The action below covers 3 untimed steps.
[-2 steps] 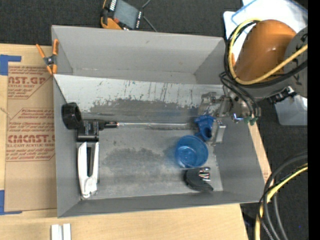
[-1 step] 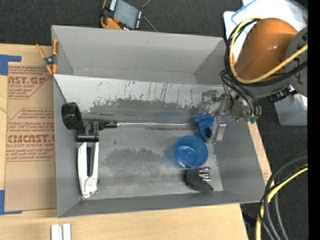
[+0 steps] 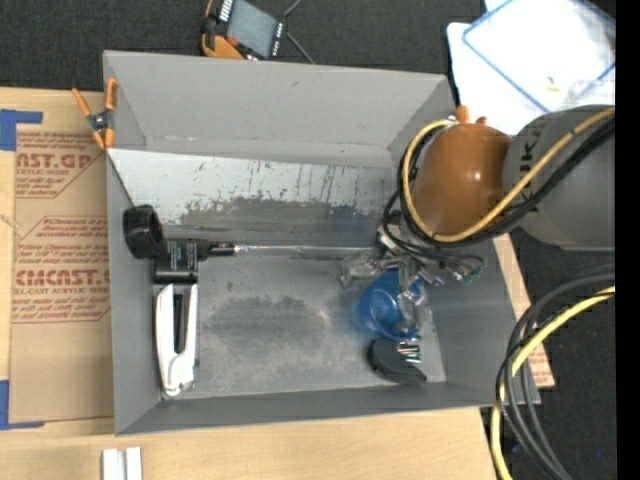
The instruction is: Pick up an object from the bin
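Hanging in the four o'clock corner of the grey bin [image 3: 250,98], the fingers [image 3: 411,313] sit just beside a round blue cup-like thing [image 3: 377,310] at their nine o'clock. A black lump [image 3: 392,361] lies at their six. Whether they are spread or pressed together cannot be told.

view: one camera | position: above the bin [image 3: 270,98], somewhat to one side | facing: down onto its floor | range: close, whole bin in frame | arm [image 3: 565,183] enters from right
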Available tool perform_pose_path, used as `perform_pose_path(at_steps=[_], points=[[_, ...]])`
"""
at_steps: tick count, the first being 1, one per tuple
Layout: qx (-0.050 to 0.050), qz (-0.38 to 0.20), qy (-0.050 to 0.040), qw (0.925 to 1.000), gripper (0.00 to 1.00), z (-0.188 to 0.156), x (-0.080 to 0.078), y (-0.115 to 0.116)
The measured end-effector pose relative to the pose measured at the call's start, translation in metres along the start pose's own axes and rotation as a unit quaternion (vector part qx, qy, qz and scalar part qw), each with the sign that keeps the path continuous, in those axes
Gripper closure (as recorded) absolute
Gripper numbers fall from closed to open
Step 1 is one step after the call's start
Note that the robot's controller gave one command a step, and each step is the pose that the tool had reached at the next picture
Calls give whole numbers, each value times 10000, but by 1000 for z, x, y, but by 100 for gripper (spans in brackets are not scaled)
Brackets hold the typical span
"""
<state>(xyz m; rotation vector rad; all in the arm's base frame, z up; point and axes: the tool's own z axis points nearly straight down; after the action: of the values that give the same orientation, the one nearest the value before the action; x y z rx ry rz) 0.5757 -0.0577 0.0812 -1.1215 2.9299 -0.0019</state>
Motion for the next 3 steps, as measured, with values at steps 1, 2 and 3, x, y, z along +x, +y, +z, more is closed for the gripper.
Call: perform_pose_path(at_steps=[1, 2, 3], points=[[-6, 2730, -7, 9620, 0, -35, 18, 27], [-13, 1362, 2, 9907, 0, -12, 9, 16], [-6, 3309, -26, 9437, 0, 4, 16, 8]])
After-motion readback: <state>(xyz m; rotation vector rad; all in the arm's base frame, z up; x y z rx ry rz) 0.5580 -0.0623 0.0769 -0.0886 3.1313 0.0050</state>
